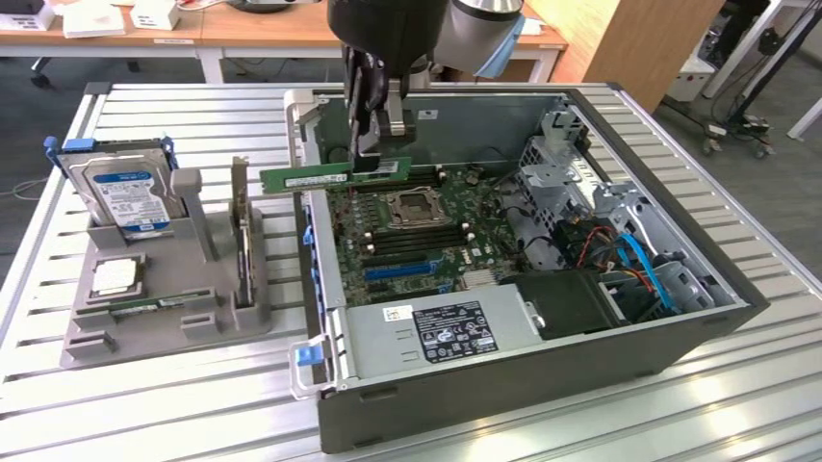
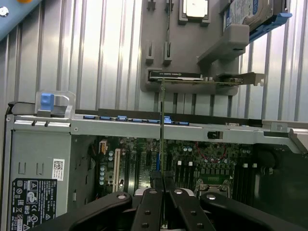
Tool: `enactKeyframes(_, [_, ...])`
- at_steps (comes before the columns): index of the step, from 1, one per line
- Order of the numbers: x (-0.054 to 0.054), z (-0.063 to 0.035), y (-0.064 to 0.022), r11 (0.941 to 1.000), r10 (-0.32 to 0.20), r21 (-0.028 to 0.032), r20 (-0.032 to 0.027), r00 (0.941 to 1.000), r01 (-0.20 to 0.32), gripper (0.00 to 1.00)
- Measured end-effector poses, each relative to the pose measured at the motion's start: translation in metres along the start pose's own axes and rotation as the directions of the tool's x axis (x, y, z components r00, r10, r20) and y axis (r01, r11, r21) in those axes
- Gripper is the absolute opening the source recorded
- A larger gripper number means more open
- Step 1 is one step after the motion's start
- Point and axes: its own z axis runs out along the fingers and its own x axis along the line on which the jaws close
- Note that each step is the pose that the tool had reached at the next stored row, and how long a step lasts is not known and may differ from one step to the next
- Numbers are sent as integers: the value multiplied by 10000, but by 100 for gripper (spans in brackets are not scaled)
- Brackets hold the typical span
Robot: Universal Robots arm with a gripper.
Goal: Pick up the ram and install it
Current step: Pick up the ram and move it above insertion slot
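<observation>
**A:** Ram status?

**B:** Pickup was done. The gripper was clamped on the ram, which it held level above the open PC case.

**A:** Seated?

**B:** No. It hung clear of the motherboard inside the case, and the DIMM slots looked empty. Install was still left.

The arm hangs straight down over the open computer case, its tool pointing downward and clamped on the ram, held level above the case.

claw | clamped on ram (edge-on) | above motherboard
</observation>
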Motion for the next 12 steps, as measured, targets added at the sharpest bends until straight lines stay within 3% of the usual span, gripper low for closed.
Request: enactKeyframes(12, [5, -5, -105, 10000, 1, 0, 0, 10000, -1, 12])
